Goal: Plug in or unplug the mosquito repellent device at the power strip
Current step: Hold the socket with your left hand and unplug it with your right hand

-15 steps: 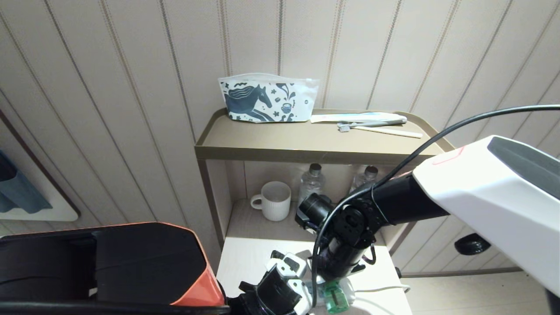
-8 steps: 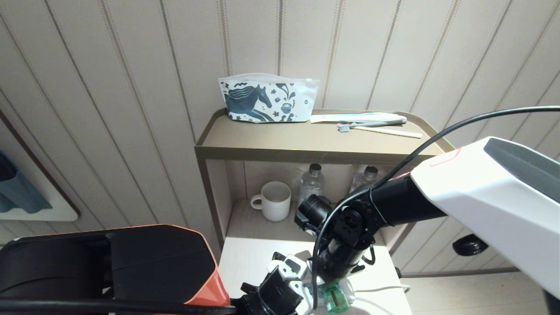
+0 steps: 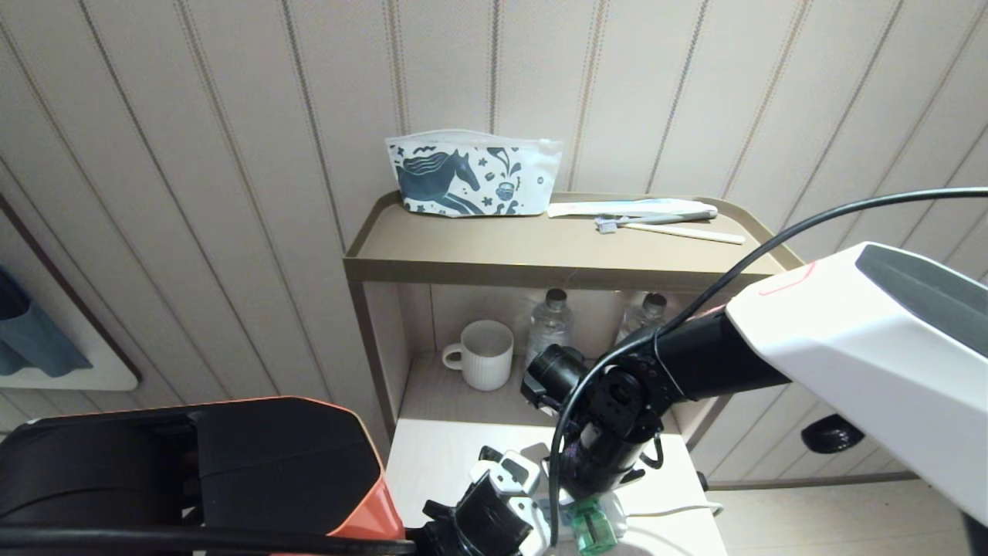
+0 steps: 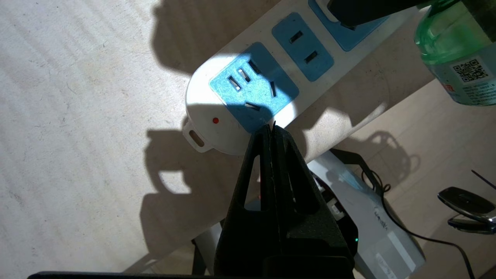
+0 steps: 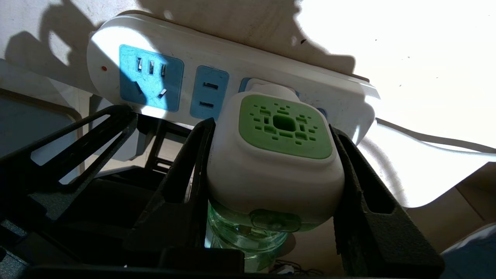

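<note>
At the head view's bottom edge, your right gripper (image 5: 271,170) pinches the device (image 5: 277,155); left gripper (image 4: 272,130), pressed together, pins the strip (image 4: 248,89); pull or push straight.

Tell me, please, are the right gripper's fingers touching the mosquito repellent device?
Touching: the right wrist view shows both fingers of the right gripper pressed against the white sides of the mosquito repellent device.

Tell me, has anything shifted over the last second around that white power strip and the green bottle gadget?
Nothing visibly changed. The right gripper stays clamped on the white-and-green mosquito repellent device at the flat white power strip with blue sockets. The left gripper stays shut, its tips at the strip's button end.
</note>
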You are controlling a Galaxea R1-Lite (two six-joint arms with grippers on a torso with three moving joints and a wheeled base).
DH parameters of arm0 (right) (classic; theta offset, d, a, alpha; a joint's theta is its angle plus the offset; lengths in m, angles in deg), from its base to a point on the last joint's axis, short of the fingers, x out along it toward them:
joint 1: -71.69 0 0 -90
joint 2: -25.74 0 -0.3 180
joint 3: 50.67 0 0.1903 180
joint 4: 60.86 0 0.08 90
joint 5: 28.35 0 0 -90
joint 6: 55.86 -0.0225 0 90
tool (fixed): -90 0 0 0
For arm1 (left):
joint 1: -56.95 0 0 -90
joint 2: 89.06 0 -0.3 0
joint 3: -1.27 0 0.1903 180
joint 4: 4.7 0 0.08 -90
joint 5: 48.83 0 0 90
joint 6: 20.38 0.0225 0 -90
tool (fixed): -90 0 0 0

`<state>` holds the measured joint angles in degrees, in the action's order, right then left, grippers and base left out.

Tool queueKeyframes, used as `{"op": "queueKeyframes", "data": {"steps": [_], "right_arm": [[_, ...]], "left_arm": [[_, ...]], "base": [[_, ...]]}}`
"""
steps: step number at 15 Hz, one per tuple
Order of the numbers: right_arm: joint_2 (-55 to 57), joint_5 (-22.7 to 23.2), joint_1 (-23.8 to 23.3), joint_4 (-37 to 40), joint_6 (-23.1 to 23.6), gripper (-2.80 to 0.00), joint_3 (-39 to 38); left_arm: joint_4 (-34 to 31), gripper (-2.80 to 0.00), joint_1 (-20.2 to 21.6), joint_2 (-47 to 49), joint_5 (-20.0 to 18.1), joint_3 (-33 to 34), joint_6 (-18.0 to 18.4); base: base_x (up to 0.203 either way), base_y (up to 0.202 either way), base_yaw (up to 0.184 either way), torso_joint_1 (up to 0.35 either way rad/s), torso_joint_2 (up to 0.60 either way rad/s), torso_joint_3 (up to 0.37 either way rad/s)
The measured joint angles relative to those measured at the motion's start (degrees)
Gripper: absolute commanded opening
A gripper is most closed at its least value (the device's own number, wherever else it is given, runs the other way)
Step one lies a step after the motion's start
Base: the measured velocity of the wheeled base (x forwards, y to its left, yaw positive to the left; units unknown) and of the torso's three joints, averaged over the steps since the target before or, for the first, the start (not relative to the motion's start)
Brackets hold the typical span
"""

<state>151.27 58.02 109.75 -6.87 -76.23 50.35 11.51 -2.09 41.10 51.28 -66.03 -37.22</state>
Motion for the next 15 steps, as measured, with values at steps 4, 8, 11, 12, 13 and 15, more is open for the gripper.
{"op": "queueKeyframes", "data": {"steps": [4,8,11,12,13,15], "right_arm": [[-0.6,-0.7,0.5,0.1,0.1,-2.8,-0.6],[-1.3,-3.8,1.2,0.2,0.0,-2.8,-0.7],[-1.2,-3.8,1.4,0.1,0.0,-2.8,-0.6],[-1.1,-3.8,1.4,0.1,0.0,-2.8,-0.5],[-1.1,-3.8,1.4,0.1,0.0,-2.8,-0.5],[-0.9,-3.8,1.3,0.1,0.0,-2.8,-0.4]], "left_arm": [[1.5,-2.8,-0.4,0.2,2.4,0.5,-0.1],[3.3,-2.8,-0.6,0.5,2.6,-0.4,0.2],[3.3,-2.8,-0.6,1.1,2.5,-1.2,0.3],[3.4,-2.8,-0.6,1.5,2.6,-1.3,0.4],[3.6,-2.8,-0.5,1.8,2.6,-1.4,0.4],[4.3,-2.8,-0.5,2.6,2.6,-1.5,0.5]], "base": [[0.0,0.0,0.0,0.0,0.0,0.0],[0.0,0.0,0.0,0.0,0.0,0.0],[0.0,0.0,0.0,0.0,0.0,0.0],[0.0,0.0,0.0,0.0,0.0,0.0],[0.0,0.0,0.0,0.0,0.0,0.0],[0.0,0.0,0.0,0.0,0.0,0.0]]}}
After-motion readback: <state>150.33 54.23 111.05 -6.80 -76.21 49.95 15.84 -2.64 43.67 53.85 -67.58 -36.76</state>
